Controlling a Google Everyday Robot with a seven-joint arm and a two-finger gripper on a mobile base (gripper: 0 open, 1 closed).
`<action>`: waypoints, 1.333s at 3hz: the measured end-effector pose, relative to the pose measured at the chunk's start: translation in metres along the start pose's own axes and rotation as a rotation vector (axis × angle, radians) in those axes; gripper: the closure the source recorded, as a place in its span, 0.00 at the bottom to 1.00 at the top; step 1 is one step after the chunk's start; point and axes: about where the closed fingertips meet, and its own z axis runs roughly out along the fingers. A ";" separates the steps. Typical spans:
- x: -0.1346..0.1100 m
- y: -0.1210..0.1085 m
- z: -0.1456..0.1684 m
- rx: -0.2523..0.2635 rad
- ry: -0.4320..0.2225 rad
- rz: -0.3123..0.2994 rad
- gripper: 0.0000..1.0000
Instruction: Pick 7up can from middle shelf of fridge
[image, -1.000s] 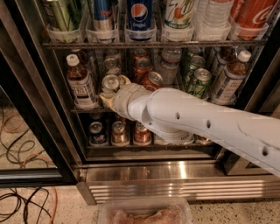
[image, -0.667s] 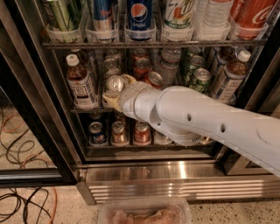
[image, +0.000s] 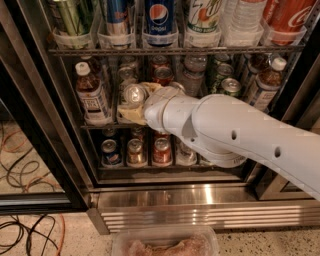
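**Can in grip, centre-left of frame**

Gripper (image: 136, 102) inside fridge (image: 200, 197), tan fingers (image: 131, 114) closed around can (image: 134, 93). Can at front of middle shelf (image: 97, 126), silver top facing out, just right of brown bottle (image: 90, 95). White arm (image: 235, 132) across from lower right.

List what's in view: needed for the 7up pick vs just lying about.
Job: 7up can; gripper, reaching in at that can; middle shelf; fridge.
Lying about: Pepsi can; white-capped bottle; floor cables; plastic tub.
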 end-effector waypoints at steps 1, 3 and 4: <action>-0.011 -0.007 -0.018 -0.001 -0.017 -0.025 1.00; -0.006 0.017 -0.087 -0.143 0.067 -0.065 1.00; -0.003 0.048 -0.116 -0.266 0.104 -0.057 1.00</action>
